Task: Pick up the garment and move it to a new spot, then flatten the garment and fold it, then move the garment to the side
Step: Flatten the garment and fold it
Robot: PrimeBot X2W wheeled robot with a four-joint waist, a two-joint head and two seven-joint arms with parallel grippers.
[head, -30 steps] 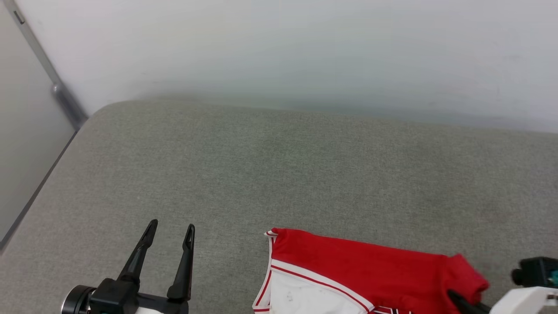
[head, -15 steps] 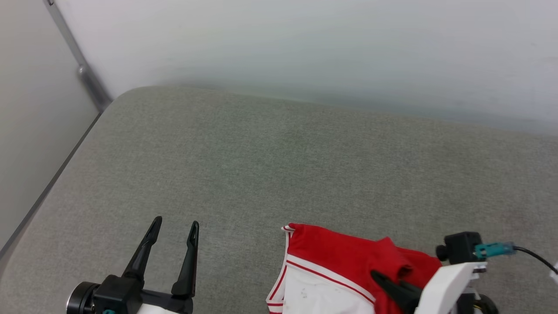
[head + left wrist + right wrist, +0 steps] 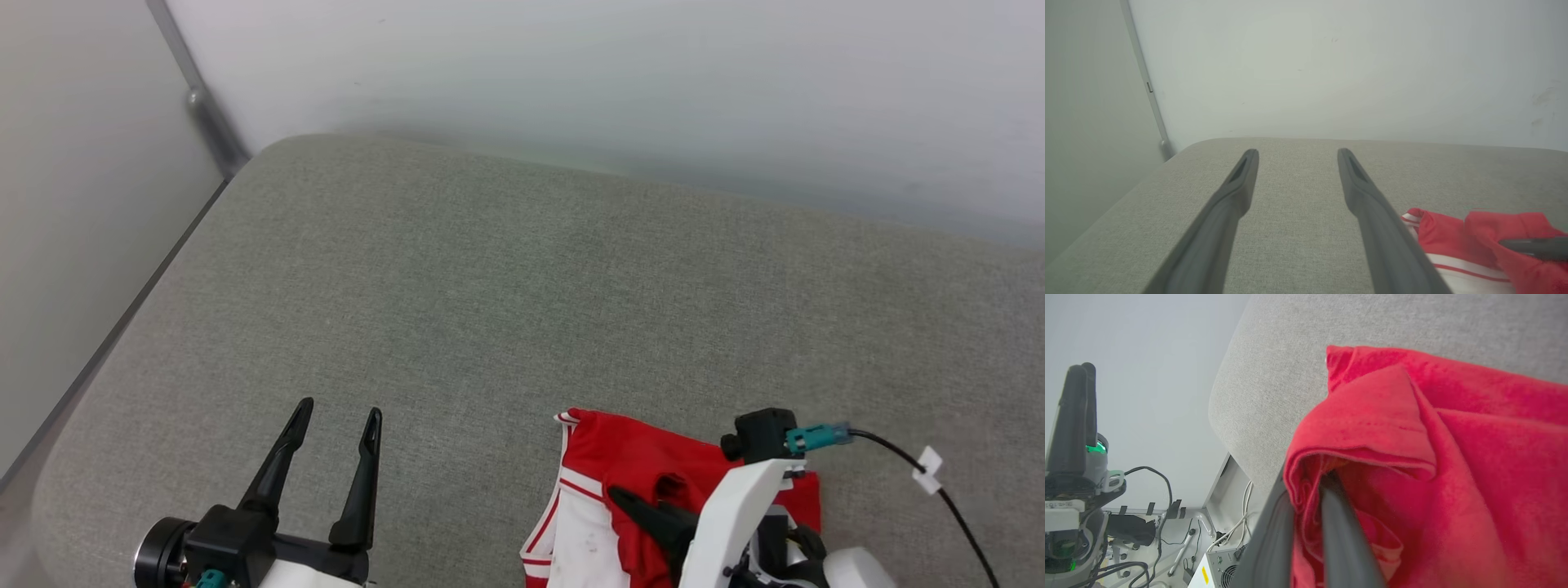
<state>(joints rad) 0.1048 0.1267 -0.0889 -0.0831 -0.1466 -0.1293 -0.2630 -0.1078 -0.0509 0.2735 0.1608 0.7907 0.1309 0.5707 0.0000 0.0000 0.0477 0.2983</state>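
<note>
The garment [image 3: 633,465], red with a white panel and red-white striped trim, lies bunched at the near edge of the grey padded surface [image 3: 490,286]. My right gripper [image 3: 624,496] is shut on a fold of its red fabric and holds that fold over the rest of the cloth. In the right wrist view the gripper [image 3: 1306,486] pinches a red hem of the garment [image 3: 1453,457]. My left gripper [image 3: 339,408] stands open and empty to the left of the garment, apart from it. In the left wrist view the open gripper [image 3: 1297,153] hovers over bare grey fabric, with the garment [image 3: 1447,239] at the lower right.
A pale wall [image 3: 571,73] runs behind the padded surface, and a metal post [image 3: 208,114] stands at the rounded far-left corner. A black cable with a white tag [image 3: 928,471] trails right from my right wrist. Boxes and cables [image 3: 1216,563] sit below the surface's edge.
The head camera has shifted, sliding the whole picture right. My right gripper has carried the garment's right end leftward over the rest, bunching it narrower. The left gripper stays open.
</note>
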